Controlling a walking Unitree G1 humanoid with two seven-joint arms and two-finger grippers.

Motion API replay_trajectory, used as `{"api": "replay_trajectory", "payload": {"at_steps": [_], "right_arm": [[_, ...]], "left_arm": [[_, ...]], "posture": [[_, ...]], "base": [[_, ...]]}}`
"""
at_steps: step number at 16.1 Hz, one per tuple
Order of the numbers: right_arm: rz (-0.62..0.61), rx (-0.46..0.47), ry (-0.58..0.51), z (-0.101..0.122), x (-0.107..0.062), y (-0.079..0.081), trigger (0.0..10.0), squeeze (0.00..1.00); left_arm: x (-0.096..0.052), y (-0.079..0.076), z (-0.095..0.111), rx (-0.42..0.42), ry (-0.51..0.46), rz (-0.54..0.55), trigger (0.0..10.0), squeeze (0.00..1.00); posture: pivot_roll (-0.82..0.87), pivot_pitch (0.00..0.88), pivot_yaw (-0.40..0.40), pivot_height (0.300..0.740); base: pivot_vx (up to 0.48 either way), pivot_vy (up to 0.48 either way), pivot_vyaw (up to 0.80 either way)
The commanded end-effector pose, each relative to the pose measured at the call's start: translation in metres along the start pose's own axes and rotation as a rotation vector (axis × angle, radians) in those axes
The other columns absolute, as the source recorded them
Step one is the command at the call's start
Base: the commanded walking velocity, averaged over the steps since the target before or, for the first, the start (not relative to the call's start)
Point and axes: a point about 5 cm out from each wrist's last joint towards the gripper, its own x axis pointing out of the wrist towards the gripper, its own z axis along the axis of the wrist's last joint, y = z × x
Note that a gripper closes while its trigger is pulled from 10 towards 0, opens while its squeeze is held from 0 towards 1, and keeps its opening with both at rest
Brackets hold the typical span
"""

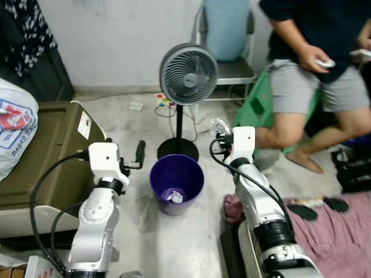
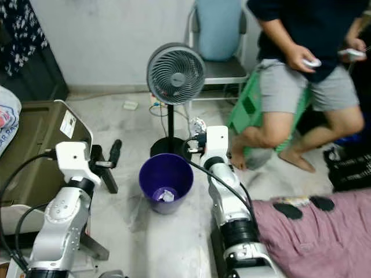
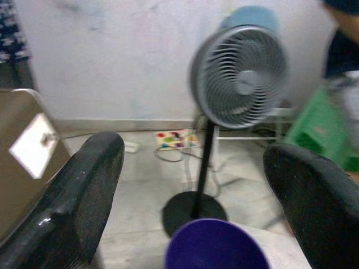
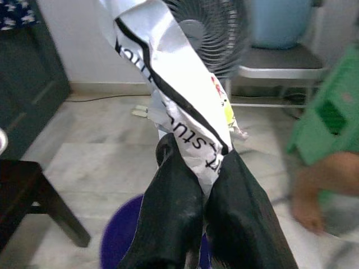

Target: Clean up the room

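Purple bin (image 1: 177, 180) holds crumpled paper (image 1: 173, 196); right gripper (image 4: 203, 185) pinches a wrapper (image 4: 174, 89), left gripper (image 3: 196, 190) spread.

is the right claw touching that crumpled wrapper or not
Touching. The right wrist view shows the right claw with both black fingers pinched shut on the wrapper, no gap between them.
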Motion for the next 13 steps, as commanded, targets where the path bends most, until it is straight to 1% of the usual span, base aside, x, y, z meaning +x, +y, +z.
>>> {"api": "replay_trajectory", "payload": {"at_steps": [1,7,9,11,13], "right_arm": [[0.008,-0.002,0.005,-0.0005,0.0011,0.0032,10.0,0.00],[0.011,-0.003,0.001,-0.0004,0.0013,0.0041,10.0,0.00],[0.013,-0.001,-0.003,-0.0004,0.0012,0.0041,10.0,0.00],[0.008,0.000,-0.007,0.0003,0.0012,0.0034,10.0,0.00],[0.019,-0.020,-0.016,0.0013,0.0009,0.0049,10.0,0.00]], "left_arm": [[-0.0008,0.0018,0.0009,0.001,-0.004,0.006,10.0,0.00],[-0.0003,0.0017,0.0001,0.007,0.002,0.004,10.0,0.00],[0.0000,0.0022,-0.0031,0.014,0.024,0.016,10.0,0.00],[0.0006,0.0019,-0.0028,0.016,0.026,0.013,10.0,0.00],[0.0006,0.0038,-0.0038,0.009,0.034,0.017,10.0,0.00]], "posture": [[0.00,0.000,-0.039,0.740],[0.00,0.000,-0.038,0.740],[0.00,0.000,-0.038,0.740],[0.00,0.000,-0.036,0.740],[0.00,0.000,-0.036,0.740]], "base": [[0.300,0.000,0.00],[0.304,0.000,0.00],[0.000,0.000,0.00],[0.000,0.000,0.00],[0.000,0.000,0.00]]}}
